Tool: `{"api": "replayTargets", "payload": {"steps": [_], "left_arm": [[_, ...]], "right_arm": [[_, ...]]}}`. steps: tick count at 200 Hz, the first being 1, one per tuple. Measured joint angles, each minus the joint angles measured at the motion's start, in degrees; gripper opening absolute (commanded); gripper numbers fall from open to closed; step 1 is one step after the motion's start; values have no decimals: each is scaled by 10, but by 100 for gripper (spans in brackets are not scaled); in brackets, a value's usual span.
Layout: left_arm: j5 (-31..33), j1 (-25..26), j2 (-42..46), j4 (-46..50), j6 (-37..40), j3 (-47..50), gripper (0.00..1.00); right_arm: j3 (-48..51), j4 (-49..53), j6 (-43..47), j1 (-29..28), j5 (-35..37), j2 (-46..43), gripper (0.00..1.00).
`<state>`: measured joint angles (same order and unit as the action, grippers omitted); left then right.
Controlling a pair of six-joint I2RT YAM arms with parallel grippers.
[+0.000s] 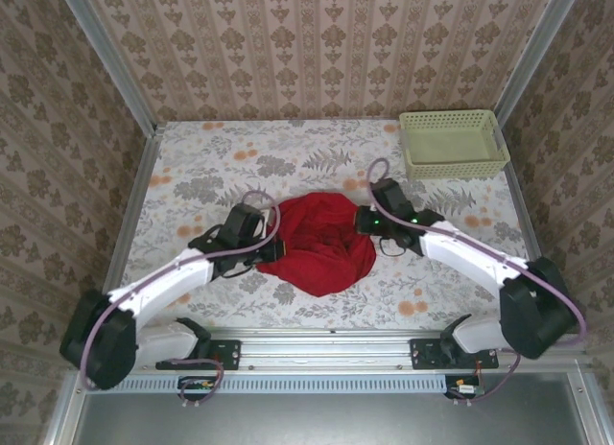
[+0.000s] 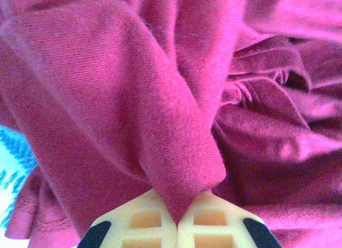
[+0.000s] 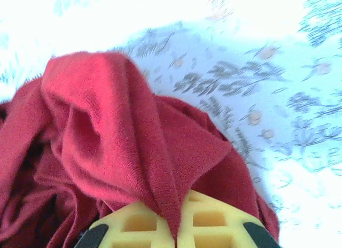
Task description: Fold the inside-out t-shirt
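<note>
The left gripper [image 2: 176, 222] is clenched on a narrow fold of the inside-out t-shirt [image 1: 321, 242], with the cloth drawn to a point between its two pads. Risk: the pinch takes in little material, and which part of the garment it holds cannot be determined. A lift from here may raise a bunched fold rather than a hem or shoulder, or the fold may slip out under the garment's weight. The t-shirt lies crumpled in a rounded heap at the middle of the table [image 1: 211, 167], with no sleeve, collar or tag identifiable, so spreading it in this condition may twist it further. The right gripper [image 3: 176, 226] is likewise clenched on a raised ridge of red cloth. Risk: if the two arms draw apart unevenly, the weaker grip is likely to release first and the heap will drag to one side. Position: the heap lies between the two grippers. The left gripper meets its left edge and the right gripper meets its upper right edge. The basket [image 1: 451, 143] stands well apart at the far right corner.
</note>
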<state>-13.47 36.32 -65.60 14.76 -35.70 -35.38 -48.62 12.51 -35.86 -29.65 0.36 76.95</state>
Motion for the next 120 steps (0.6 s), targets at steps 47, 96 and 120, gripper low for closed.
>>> {"api": "replayTargets", "payload": {"steps": [47, 96, 120], "left_arm": [[20, 0, 18, 69, 27, 15, 51], [81, 36, 24, 163, 24, -109, 59], [81, 42, 6, 142, 5, -141, 55]], "right_arm": [[17, 2, 2, -9, -5, 18, 52], [-96, 156, 70, -98, 114, 18, 63], [-149, 184, 83, -142, 128, 19, 58]]}}
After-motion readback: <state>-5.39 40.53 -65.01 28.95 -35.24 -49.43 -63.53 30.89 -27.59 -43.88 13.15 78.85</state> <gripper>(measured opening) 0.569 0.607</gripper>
